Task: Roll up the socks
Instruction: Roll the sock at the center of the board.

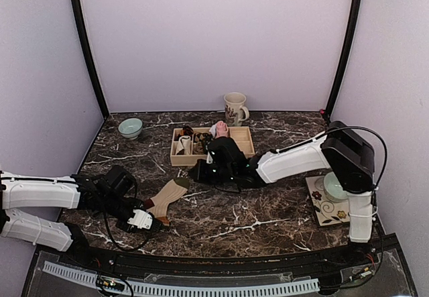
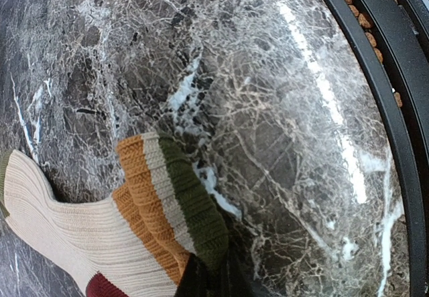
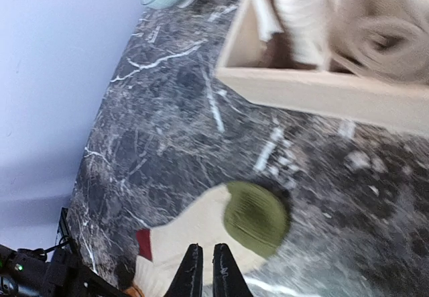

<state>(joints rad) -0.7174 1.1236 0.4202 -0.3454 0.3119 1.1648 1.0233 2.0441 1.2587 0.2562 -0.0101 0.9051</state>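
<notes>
**Left claw clamped on the tan sock's cuff, right claw hanging over its foot**

Nearest the arm bases, the left gripper (image 1: 154, 222) lies low on the marble table (image 1: 268, 223). Its fingers are clenched on the tan sock (image 1: 171, 195) at the striped cuff (image 2: 174, 203), which has orange, white and green bands. The fabric bunches where it meets the dark fingers.

The sock lies flat on the table, running away from that grip and slanting rightward. Its dark-red heel (image 3: 143, 243) is near the cuff end and its green toe (image 3: 258, 218) is at the far end.

The right arm reaches across from the right. The right gripper (image 3: 206, 250) hangs over the sock's foot just short of the toe, fingers drawn almost together. No fabric is nipped between them.

Just beyond the toe stands a wooden tray (image 1: 179, 160) holding small rolled bundles. The pink sock (image 1: 220, 128) sits bunched at the tray's far side; I cannot tell which compartment.

Farther back are a pale green bowl (image 1: 131, 128) on the left and a mug (image 1: 235, 108) near the wall.
</notes>
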